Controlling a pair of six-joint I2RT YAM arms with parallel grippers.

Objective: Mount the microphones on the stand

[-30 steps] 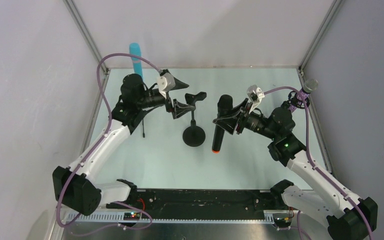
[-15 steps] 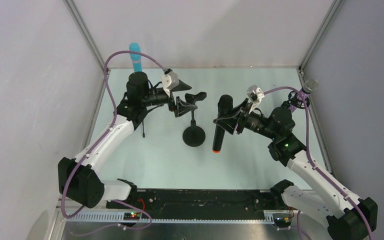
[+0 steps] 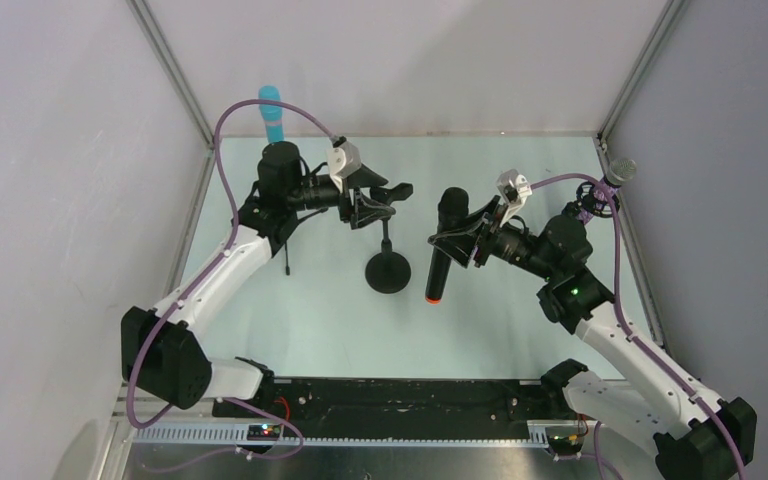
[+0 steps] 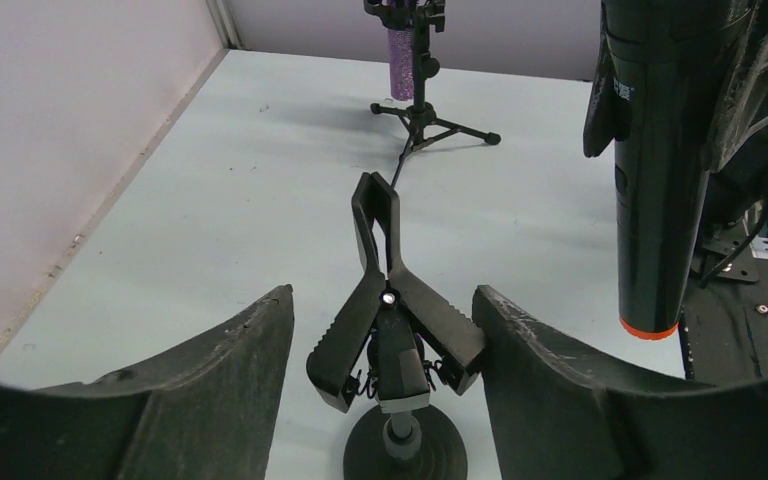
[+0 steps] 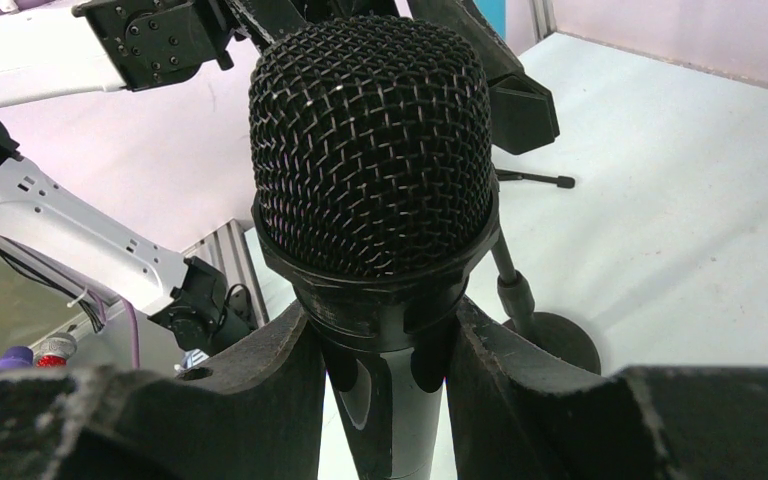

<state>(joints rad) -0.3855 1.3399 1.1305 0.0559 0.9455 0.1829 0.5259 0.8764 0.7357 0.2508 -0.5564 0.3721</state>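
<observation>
Right gripper clamps the black mic upright, orange end down, just right of the clip on the stand. Left gripper straddles the clip's handles, jaws apart, seemingly not yet squeezing.

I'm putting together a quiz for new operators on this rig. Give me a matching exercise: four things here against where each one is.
Things:
1. black microphone
2. purple microphone
3. cyan microphone
4. clip stand

Places:
A. upright at the far left corner
B. clip between the open fingers of the left gripper
C. held in the right gripper
D. on a tripod at the far right

Pairs: 1-C, 2-D, 3-A, 4-B
</observation>
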